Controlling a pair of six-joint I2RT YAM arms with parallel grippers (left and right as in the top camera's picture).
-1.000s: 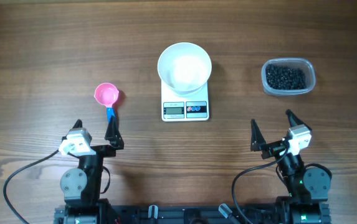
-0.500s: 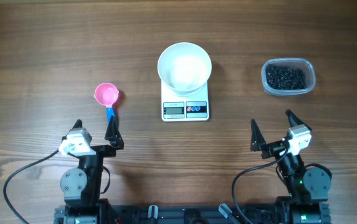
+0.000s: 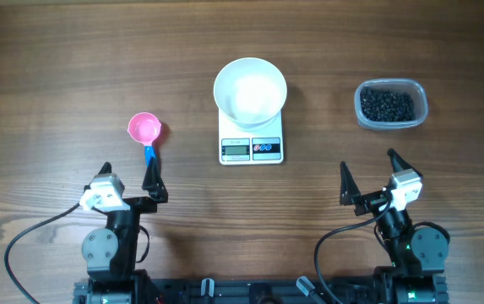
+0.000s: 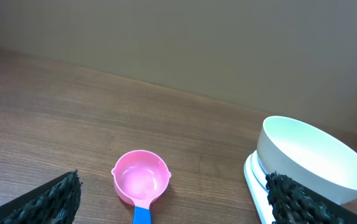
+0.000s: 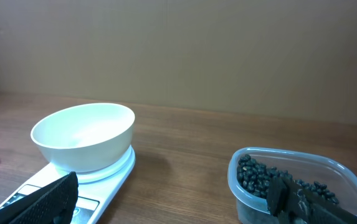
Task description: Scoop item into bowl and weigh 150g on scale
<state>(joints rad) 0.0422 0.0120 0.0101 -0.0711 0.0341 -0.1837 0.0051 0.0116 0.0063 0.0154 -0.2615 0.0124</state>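
The empty white bowl (image 3: 250,91) (image 4: 318,162) (image 5: 83,135) sits on the white scale (image 3: 251,145) (image 5: 72,196) at the table's middle. Black beans (image 3: 387,105) (image 5: 259,177) fill a clear plastic tub (image 3: 391,122) (image 5: 243,205) at the right. A pink scoop (image 3: 144,129) (image 4: 140,178) with a blue handle lies at the left. My left gripper (image 3: 128,175) (image 4: 177,198) stands open just below the scoop's handle, nothing between its fingers. Near the front edge on the right, my right gripper (image 3: 368,171) (image 5: 178,202) is open too and holds nothing.
Both arm bases (image 3: 111,245) (image 3: 410,245) and their cables sit along the near table edge. A plain beige wall (image 5: 178,50) rises behind the far edge of the wooden table (image 3: 56,67).
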